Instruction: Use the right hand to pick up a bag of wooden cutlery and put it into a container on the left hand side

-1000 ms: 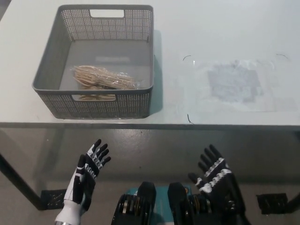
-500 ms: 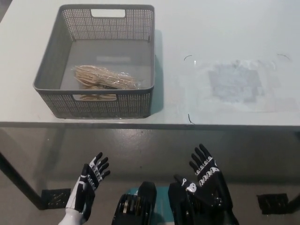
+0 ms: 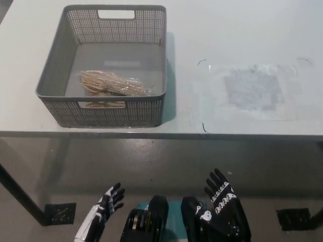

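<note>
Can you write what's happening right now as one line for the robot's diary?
cutlery bag: inside grey basket | left hand: open, empty, below table edge | right hand: open, empty, below table edge

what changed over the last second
Both hands sank toward the picture's bottom edge: the white left hand most, the black right hand a little. Both are open and hold nothing. The bag of wooden cutlery lies unmoved in the grey basket.
</note>
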`<action>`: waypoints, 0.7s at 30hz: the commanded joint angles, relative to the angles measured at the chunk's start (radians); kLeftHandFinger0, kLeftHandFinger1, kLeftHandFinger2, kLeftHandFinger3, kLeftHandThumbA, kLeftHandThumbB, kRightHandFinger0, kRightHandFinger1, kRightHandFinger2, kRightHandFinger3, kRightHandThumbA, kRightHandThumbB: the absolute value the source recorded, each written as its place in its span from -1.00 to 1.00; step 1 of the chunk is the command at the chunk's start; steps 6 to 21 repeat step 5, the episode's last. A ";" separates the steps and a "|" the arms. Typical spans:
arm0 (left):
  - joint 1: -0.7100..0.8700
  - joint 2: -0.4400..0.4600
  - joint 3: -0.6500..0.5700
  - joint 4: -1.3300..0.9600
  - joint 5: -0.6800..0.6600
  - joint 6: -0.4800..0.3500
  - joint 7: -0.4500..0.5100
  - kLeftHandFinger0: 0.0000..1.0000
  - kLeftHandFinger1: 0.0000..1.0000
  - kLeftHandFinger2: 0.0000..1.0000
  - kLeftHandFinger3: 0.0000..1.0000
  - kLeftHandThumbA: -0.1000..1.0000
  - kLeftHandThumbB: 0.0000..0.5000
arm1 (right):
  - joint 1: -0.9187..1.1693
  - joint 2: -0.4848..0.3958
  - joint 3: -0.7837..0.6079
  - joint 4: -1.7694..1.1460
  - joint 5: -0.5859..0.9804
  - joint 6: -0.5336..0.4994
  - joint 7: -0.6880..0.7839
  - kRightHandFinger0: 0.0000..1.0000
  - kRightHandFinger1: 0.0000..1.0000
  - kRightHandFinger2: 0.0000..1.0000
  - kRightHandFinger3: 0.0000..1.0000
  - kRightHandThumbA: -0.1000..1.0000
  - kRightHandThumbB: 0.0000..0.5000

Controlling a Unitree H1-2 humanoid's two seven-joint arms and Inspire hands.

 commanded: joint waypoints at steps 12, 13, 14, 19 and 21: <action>0.006 0.041 -0.051 -0.062 0.079 0.043 0.007 1.00 1.00 1.00 1.00 1.00 0.41 | 0.001 0.004 0.023 -0.048 -0.028 0.024 -0.011 1.00 1.00 1.00 1.00 1.00 -0.86; 0.006 0.041 -0.051 -0.062 0.079 0.043 0.007 1.00 1.00 1.00 1.00 1.00 0.41 | 0.001 0.004 0.023 -0.048 -0.028 0.024 -0.011 1.00 1.00 1.00 1.00 1.00 -0.86; 0.006 0.041 -0.051 -0.062 0.079 0.043 0.007 1.00 1.00 1.00 1.00 1.00 0.41 | 0.001 0.004 0.023 -0.048 -0.028 0.024 -0.011 1.00 1.00 1.00 1.00 1.00 -0.86; 0.006 0.041 -0.051 -0.062 0.079 0.043 0.007 1.00 1.00 1.00 1.00 1.00 0.41 | 0.001 0.004 0.023 -0.048 -0.028 0.024 -0.011 1.00 1.00 1.00 1.00 1.00 -0.86; 0.006 0.041 -0.051 -0.062 0.079 0.043 0.007 1.00 1.00 1.00 1.00 1.00 0.41 | 0.001 0.004 0.023 -0.048 -0.028 0.024 -0.011 1.00 1.00 1.00 1.00 1.00 -0.86</action>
